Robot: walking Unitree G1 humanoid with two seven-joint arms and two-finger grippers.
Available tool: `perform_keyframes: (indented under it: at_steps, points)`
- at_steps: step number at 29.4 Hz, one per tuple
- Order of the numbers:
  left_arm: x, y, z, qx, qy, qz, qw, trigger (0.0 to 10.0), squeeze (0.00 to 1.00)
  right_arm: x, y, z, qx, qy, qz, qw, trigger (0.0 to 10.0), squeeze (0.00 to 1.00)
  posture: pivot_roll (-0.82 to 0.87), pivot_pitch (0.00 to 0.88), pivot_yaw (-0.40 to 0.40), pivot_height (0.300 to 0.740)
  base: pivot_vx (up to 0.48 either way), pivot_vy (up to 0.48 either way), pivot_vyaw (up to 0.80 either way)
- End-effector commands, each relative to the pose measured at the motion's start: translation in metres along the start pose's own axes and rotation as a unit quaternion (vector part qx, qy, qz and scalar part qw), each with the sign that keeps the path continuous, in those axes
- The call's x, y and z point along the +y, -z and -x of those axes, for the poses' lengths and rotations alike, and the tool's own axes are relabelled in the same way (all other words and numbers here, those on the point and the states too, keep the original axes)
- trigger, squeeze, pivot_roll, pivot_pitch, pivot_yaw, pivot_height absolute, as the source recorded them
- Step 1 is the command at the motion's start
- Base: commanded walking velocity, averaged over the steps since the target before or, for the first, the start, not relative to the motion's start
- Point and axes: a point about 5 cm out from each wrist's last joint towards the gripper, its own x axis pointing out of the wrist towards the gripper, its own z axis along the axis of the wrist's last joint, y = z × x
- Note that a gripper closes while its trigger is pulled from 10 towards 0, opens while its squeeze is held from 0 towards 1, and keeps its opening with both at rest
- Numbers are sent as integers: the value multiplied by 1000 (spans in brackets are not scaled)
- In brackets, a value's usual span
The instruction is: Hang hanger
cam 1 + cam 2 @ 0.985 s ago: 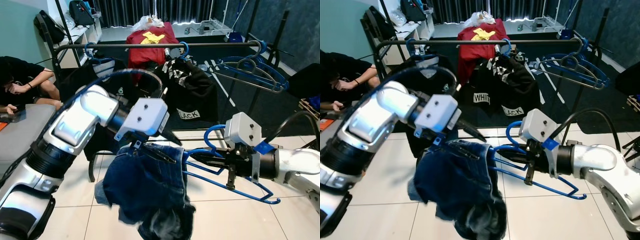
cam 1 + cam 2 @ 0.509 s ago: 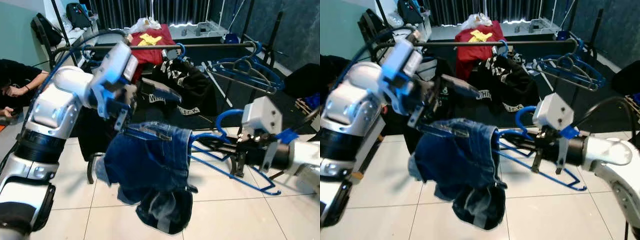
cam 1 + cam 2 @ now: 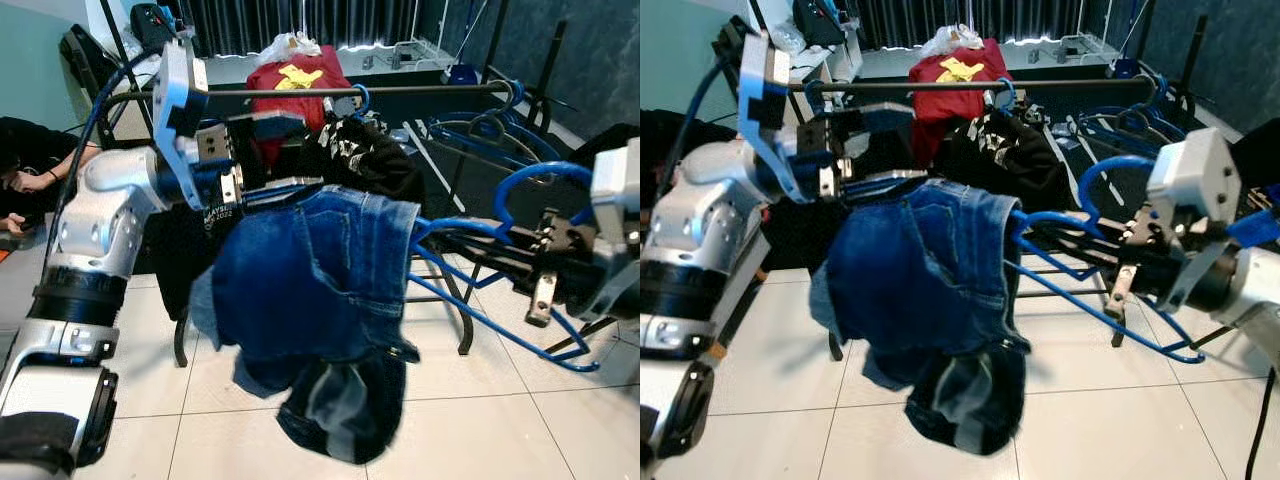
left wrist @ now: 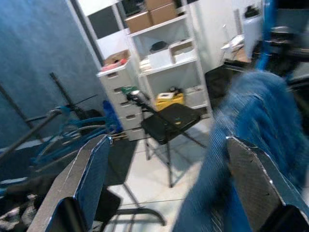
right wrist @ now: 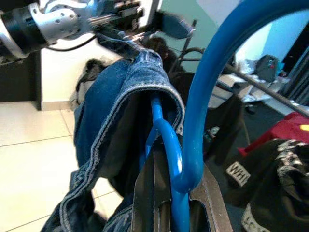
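Clamping the blue hanger [image 3: 500,300] near its hook, the right gripper [image 5: 166,193] holds it low in front of the clothes rail [image 3: 400,90], denim jeans [image 3: 310,300] draped over it; the left gripper [image 3: 275,155] hovers released at the waistband.

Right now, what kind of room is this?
Probably a robotics lab or workshop: a clothes rail hung with garments and blue hangers, white shelves with boxes, a tiled floor.
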Motion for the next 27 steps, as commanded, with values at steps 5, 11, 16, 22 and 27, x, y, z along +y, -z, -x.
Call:
perform_keyframes:
  at_steps: [5,11,16,22,27]
  points:
    - [-5,-3,12,-11,28,28,999,10000,0,0,-20,7,-41,6,38,998,0,0,-164,0,54,740,0,0,0]
    - [-9,1,14,-1,35,37,999,10000,0,-1,-23,10,-43,9,40,998,0,0,-161,0,53,740,0,0,0]
    - [-13,14,12,30,29,41,998,10000,0,-1,-24,11,-43,10,41,998,0,0,-165,0,56,740,0,0,0]
    - [-16,28,17,68,31,57,996,10000,0,-2,-27,14,-42,16,42,998,0,0,-166,0,59,740,0,0,0]
    - [-16,36,25,87,18,76,993,0,0,-3,-26,18,-41,25,43,998,0,0,-164,0,60,740,0,0,0]
